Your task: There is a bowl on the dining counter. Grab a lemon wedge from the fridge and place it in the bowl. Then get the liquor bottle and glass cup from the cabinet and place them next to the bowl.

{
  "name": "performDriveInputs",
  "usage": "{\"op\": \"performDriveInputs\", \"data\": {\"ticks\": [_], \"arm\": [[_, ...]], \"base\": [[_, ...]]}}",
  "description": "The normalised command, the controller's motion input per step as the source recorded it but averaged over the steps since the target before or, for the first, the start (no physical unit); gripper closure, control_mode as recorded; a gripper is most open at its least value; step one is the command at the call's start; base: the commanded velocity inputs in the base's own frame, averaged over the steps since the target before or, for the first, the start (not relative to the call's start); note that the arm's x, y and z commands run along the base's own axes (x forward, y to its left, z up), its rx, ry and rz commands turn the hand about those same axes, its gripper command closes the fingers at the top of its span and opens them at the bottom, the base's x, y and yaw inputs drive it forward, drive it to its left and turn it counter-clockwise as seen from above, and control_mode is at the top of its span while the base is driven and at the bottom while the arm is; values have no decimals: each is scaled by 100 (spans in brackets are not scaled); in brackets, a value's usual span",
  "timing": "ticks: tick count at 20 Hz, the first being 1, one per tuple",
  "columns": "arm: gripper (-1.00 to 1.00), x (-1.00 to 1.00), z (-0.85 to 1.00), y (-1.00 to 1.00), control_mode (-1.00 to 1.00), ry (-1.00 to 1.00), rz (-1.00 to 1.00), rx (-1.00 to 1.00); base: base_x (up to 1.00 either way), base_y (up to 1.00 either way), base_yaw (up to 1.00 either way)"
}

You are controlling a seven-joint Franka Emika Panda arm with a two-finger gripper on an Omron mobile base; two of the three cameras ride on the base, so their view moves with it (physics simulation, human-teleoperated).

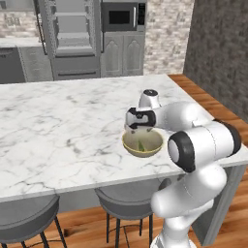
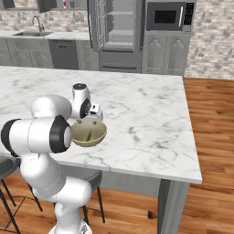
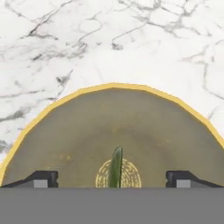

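Observation:
The olive-tan bowl (image 1: 143, 144) (image 2: 89, 133) (image 3: 78, 135) sits on the dining counter (image 1: 58, 126) (image 2: 146, 114) near its front edge. A thin greenish lemon wedge (image 3: 116, 166) (image 1: 141, 145) (image 2: 89, 135) lies at the bottom of the bowl. My gripper (image 3: 113, 178) (image 1: 138, 130) (image 2: 87, 120) hangs just above the bowl and points down into it. Its fingertips (image 3: 41, 178) stand wide apart, one on each side of the wedge, touching nothing. At the back the fridge (image 1: 72, 36) (image 2: 116, 32) stands with its upper doors open, white shelves showing.
Dark stools (image 1: 123, 203) (image 2: 4, 169) stand under the counter's front edge. A microwave (image 1: 123, 17) (image 2: 169, 17) sits in the wall right of the fridge, a sink (image 2: 34, 32) at the back left. Wooden floor (image 2: 212, 137) runs to the right of the island.

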Motion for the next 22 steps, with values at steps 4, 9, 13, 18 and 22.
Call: {"op": "performDriveInputs", "data": {"ticks": [4, 9, 13, 18, 22], "arm": [[-100, -28, 59, 0, -100, -2, -2, 0], [-100, -41, 54, 0, -100, -5, -4, 0], [-100, -50, 46, 0, -100, -5, -4, 0], [-100, -61, 38, 0, -100, -7, -3, 0], [-100, -75, 25, 0, -100, -14, -3, 0]], "base": [[0, 0, 0], [0, 0, 0], [0, 0, 0], [0, 0, 0], [0, 0, 0]]}}
